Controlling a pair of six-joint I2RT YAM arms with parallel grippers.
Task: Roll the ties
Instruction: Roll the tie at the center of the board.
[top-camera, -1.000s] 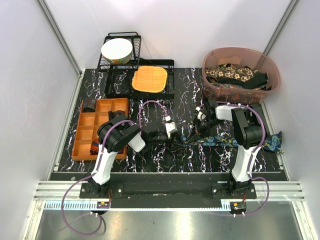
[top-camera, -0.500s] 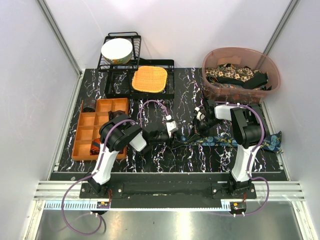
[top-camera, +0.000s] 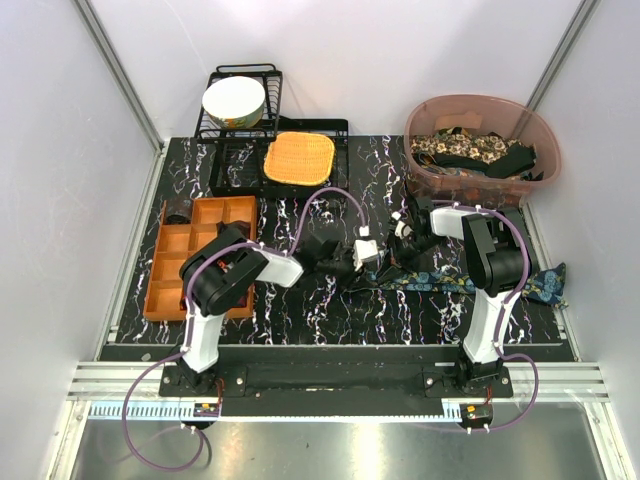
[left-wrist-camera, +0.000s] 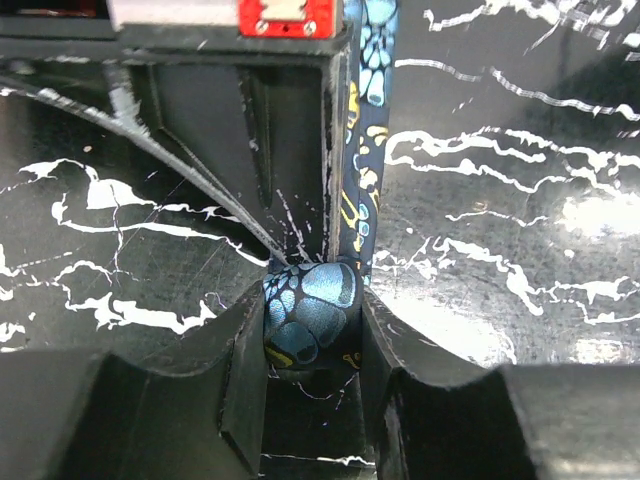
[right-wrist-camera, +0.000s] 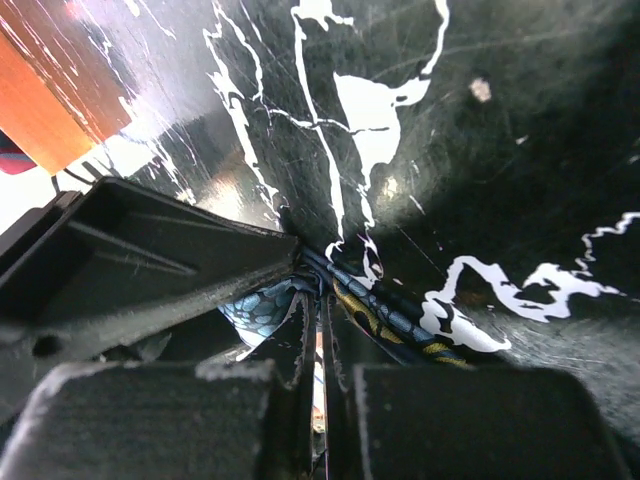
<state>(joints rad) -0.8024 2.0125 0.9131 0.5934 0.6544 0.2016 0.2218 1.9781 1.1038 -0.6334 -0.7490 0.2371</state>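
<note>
The black marbled table (top-camera: 300, 315) carries an orange tray (top-camera: 175, 270), wire rack (top-camera: 238, 172), pink tub (top-camera: 480, 186) and blue tie (top-camera: 450, 283).

From above, the right arm (top-camera: 492, 262) hides part of the blue tie (top-camera: 435, 283), its rolled end indiscernible

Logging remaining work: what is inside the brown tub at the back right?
Tangled beige floral and black ties fill the tub; whatever lies beneath them is covered.
</note>
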